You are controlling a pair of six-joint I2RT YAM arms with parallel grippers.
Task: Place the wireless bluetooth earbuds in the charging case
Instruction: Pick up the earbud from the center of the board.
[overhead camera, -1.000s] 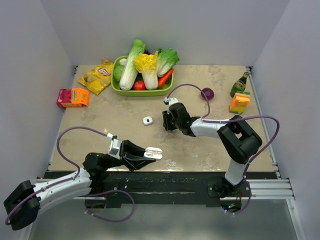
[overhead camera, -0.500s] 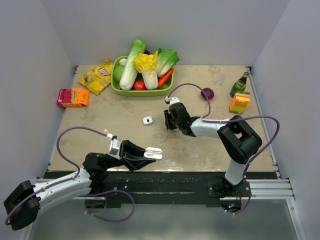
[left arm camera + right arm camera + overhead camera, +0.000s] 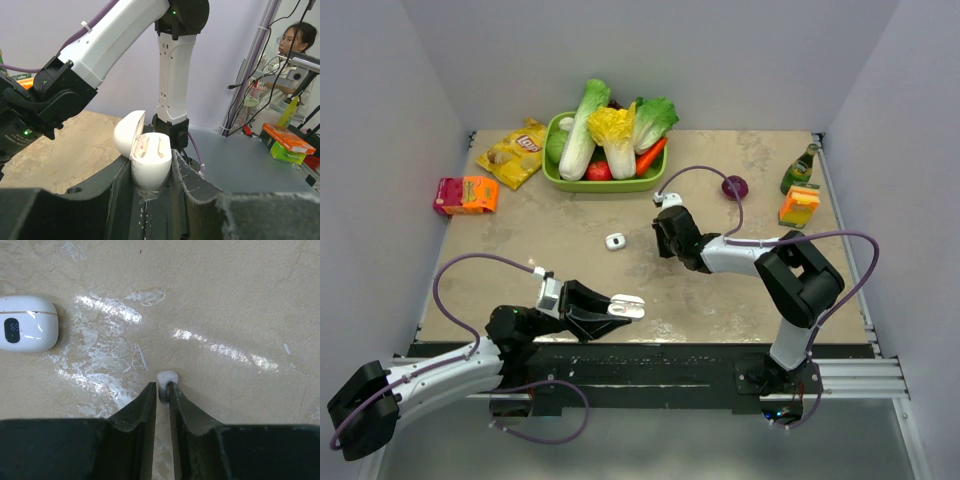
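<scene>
My left gripper (image 3: 626,306) hovers over the table's near edge, shut on the white charging case (image 3: 150,161). The case stands upright between the fingers (image 3: 202,192) with its lid (image 3: 126,134) hinged open toward the back of the table. I cannot tell whether an earbud sits in its wells. My right gripper (image 3: 161,386) is down at the table, mid-table (image 3: 662,243). Its jaws are nearly together, with a tiny white earbud (image 3: 167,376) pinched at their tips and its rounded head poking out beyond them.
A second white rounded case with a dark display (image 3: 614,241) (image 3: 27,322) lies on the table left of the right gripper. At the back are a green bowl (image 3: 557,176) of vegetables and a chip bag (image 3: 515,152). Pink-orange box (image 3: 466,194) left; purple onion (image 3: 734,186), bottle (image 3: 800,168), orange carton (image 3: 798,206) right.
My right gripper has shifted slightly right and away from the second case, and its jaws have narrowed. The left arm and the case it holds have not moved.
</scene>
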